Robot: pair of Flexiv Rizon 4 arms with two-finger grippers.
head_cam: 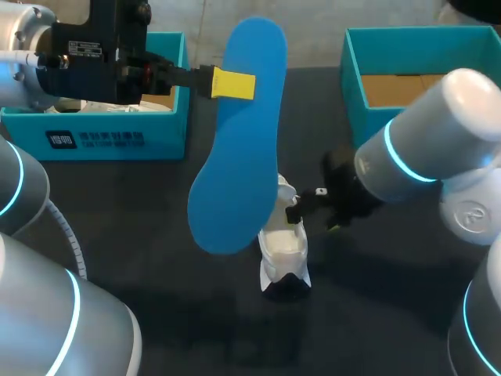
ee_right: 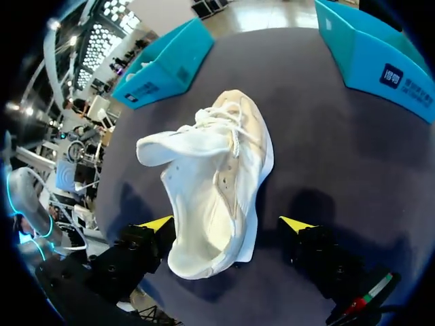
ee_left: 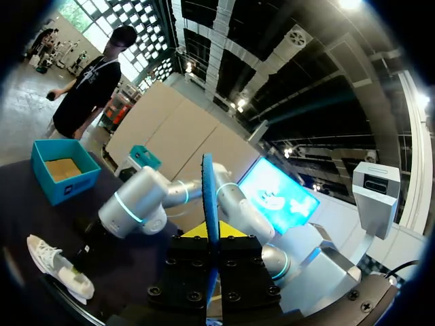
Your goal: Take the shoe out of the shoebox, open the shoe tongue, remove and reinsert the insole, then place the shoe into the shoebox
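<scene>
Left end effector [head_cam: 232, 84] pinching blue insole [head_cam: 235, 149], held above bench [head_cam: 141, 235]. Right end effector [ee_right: 228, 223] spread, straddling white shoe [ee_right: 217, 156] lying on bench.

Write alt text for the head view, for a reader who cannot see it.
The left hand holds a flat blue foam insole up above the dark table. Below it sits a white lace-up sneaker, with the right hand beside it. A left teal cardboard box and a right teal cardboard box stand open at the back.
</scene>
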